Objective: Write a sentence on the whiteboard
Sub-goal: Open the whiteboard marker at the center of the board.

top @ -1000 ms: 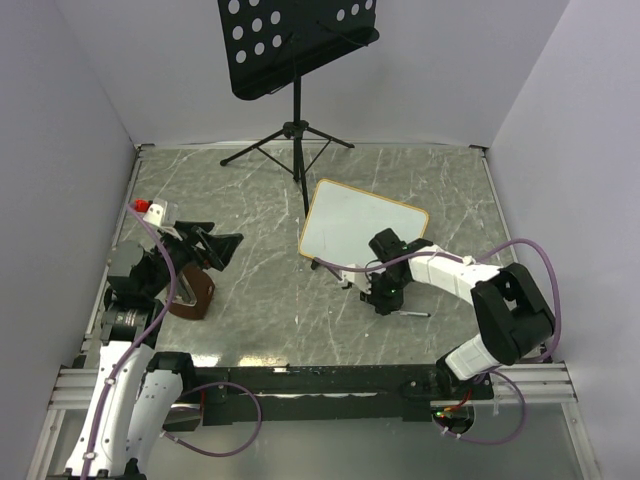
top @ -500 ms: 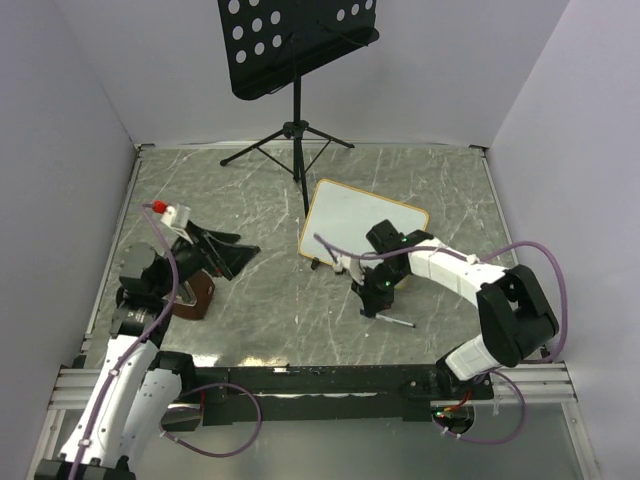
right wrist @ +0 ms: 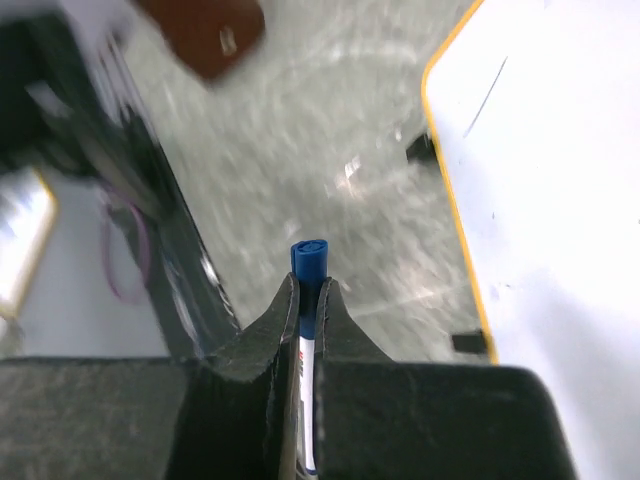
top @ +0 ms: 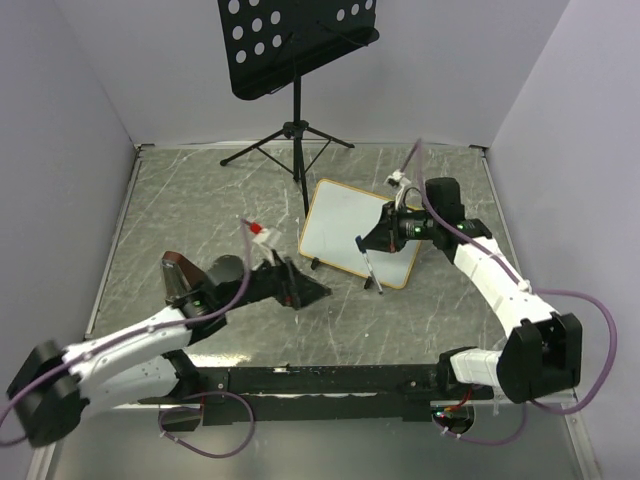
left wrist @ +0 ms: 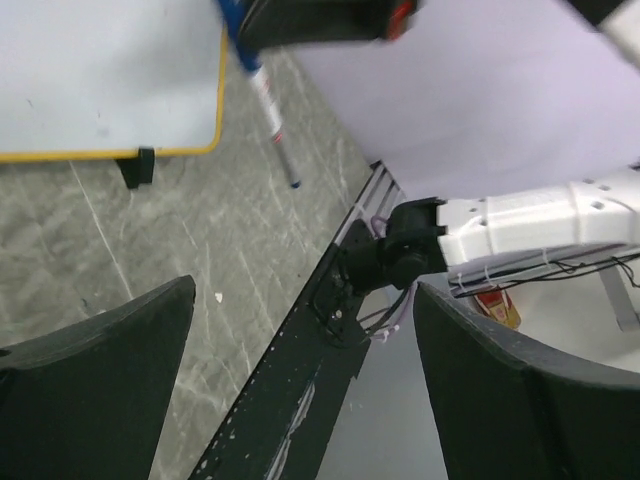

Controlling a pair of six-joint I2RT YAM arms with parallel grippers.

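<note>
The whiteboard (top: pixel 350 228) lies on the table right of centre, white with a thin light-wood frame and small black feet. Its face looks blank; no blue sentence shows, only a faint stroke in the right wrist view (right wrist: pixel 560 200). My right gripper (top: pixel 368 243) is above the board's near edge, shut on a white marker with a blue cap (top: pixel 371 267) that hangs down from it; the cap sticks out past the fingertips (right wrist: pixel 309 262). My left gripper (top: pixel 310 291) is open and empty, high over the table left of the board. Its view shows the board's corner (left wrist: pixel 100 80) and the marker (left wrist: pixel 270 110).
A black perforated music stand (top: pixel 297 40) on a tripod (top: pixel 290 135) stands at the back, one leg near the board's far edge. A brown block (top: pixel 180 275) sits at the left by the left arm. Walls close in on three sides.
My right gripper has lifted the marker off the table and moved back and up over the board. My left arm has swung from the far left towards the centre.
</note>
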